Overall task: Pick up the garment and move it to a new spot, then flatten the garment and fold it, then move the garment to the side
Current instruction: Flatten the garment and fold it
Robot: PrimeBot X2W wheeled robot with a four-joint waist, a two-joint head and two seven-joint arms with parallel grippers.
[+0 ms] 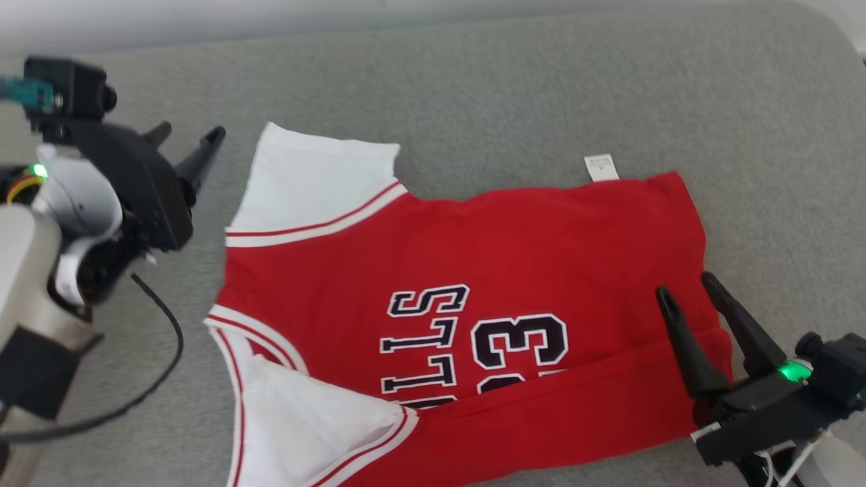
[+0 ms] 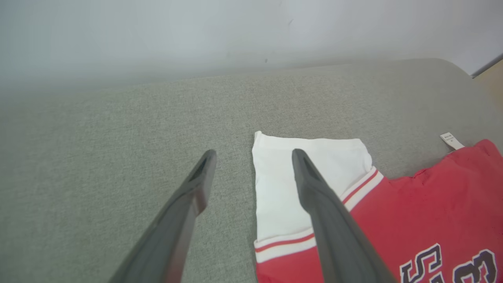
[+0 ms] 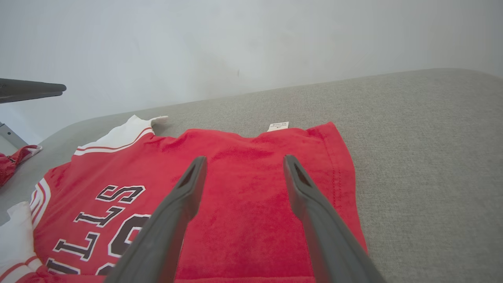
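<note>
Left claw: fingers spread wide, nothing between them. It hangs over the grey woven-fabric cushion surface. In its wrist view, one finger crosses the far white sleeve and the other lies over bare grey fabric. It touches nothing.

Right claw: fingers spread, holding nothing. The tips point over the hem end of the garment; they do not touch the cloth. Its wrist view shows red cloth beneath and between both fingers.

Red short-sleeved jersey shirt with white sleeves and black-and-white lettering: lies spread on the grey surface, between the two claws.
- Collar end toward the left claw, hem end under the right.
- The long edge nearest the robot is folded over onto the lower lettering.
- Second white sleeve lies nearer the robot.
- Small white care label sticks out from the far edge, beyond the right claw's tips.
</note>
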